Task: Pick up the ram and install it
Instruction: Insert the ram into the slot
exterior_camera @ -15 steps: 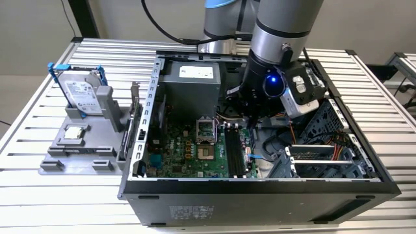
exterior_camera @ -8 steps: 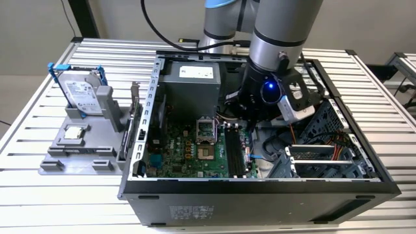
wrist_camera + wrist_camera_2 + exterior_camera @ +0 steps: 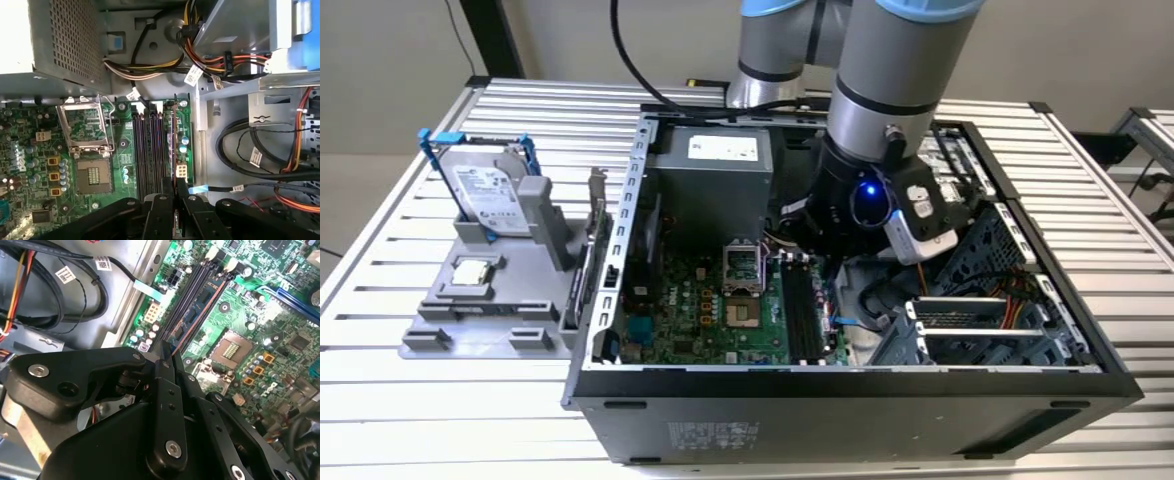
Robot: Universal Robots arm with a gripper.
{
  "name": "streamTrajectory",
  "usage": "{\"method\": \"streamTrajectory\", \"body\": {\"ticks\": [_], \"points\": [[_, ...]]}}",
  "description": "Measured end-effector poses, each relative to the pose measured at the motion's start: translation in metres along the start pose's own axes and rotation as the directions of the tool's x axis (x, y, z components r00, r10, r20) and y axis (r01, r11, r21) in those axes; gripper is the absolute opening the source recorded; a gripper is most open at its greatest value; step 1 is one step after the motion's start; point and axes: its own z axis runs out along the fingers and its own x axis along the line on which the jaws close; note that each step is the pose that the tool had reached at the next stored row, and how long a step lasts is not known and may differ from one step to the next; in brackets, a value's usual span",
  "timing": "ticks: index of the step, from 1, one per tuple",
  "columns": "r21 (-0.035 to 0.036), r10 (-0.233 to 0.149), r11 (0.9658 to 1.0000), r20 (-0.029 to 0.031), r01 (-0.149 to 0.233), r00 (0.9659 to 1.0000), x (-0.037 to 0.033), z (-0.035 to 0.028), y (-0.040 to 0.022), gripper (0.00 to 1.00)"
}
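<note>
REMOTE BENCH: My gripper (image 3: 167, 354) pinches the ram (image 3: 199, 305) between narrow fingers (image 3: 165, 400). The stick stands on edge along the memory slots (image 3: 147, 150), on the side away from the processor socket (image 3: 90, 175). In the first wrist view I see the ram almost edge-on, as a thin reddish line; the second shows its broad face with dark chips. Its held end is hidden by the fingers, and I cannot tell whether it sits in a slot or just above one. In the exterior view the arm (image 3: 894, 90) hangs low inside the open case (image 3: 854, 385) at centre frame, its wrist just behind the slots' far end. Room is tight, with black cables (image 3: 250, 160) looping near the slots. At the exterior view's left a hard drive (image 3: 494, 195) stands well apart in a grey holder (image 3: 480, 310) on the slatted table (image 3: 400, 420).
</note>
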Motion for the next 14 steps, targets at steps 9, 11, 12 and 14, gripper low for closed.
{"method": "streamTrajectory", "body": {"ticks": [9,11,12,14], "points": [[0.0004,-0.017,0.9999,0.0002,0.017,0.9999,0.0004,0.0155,0.0001,0.0],[0.0005,-0.02,0.9998,0.0003,0.02,0.9998,0.0005,0.0188,0.0001,0.0],[0.0009,-0.021,0.9998,0.0003,0.021,0.9998,0.0005,0.0203,0.0,0.0],[0.0015,-0.026,0.9997,0.0003,0.026,0.9997,0.0006,0.0228,0.0,0.0]]}}
